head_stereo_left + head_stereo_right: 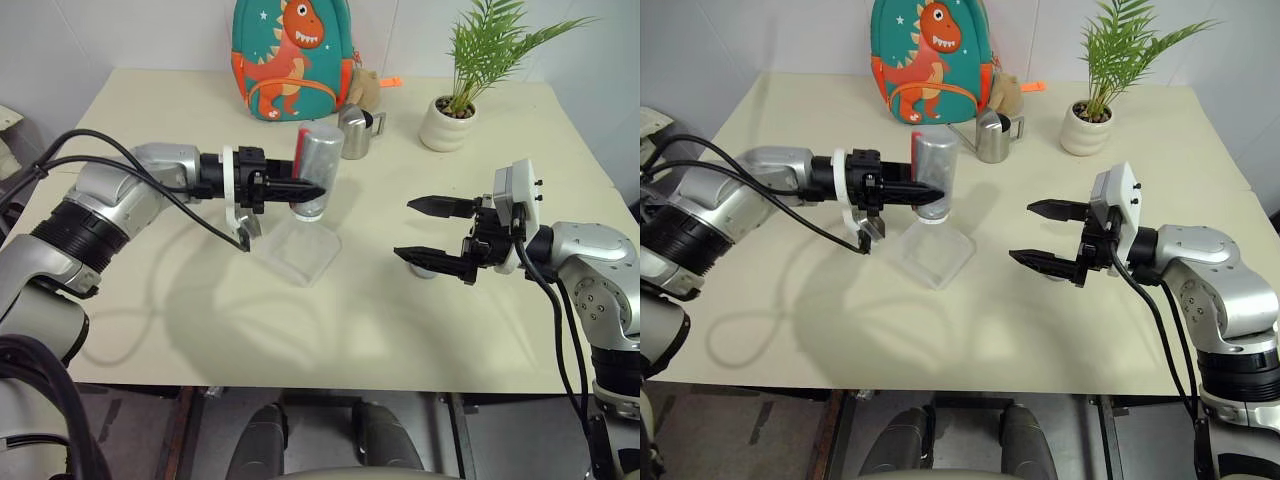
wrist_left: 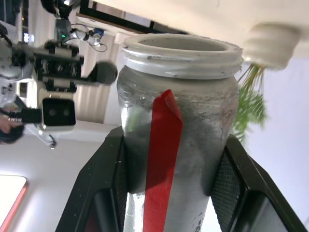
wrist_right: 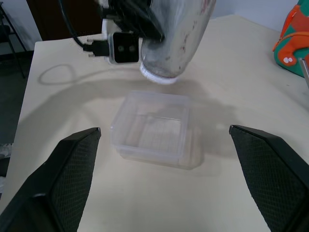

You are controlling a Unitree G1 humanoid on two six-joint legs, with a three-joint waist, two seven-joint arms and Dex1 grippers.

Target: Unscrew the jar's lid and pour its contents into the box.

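Lid point(image 1: 424, 270) half-hidden behind right hand point(image 1: 428, 229)

Left gripper point(image 1: 312, 190) reaches level toward the right, fingers clamped; right gripper point(image 1: 420, 228) points left, fingers spread wide.

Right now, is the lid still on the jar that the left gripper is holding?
No: the jar in the left gripper is upside down over the box, and the left wrist view shows its threaded mouth open, with no cap.

no legible text, labels or numbers anywhere
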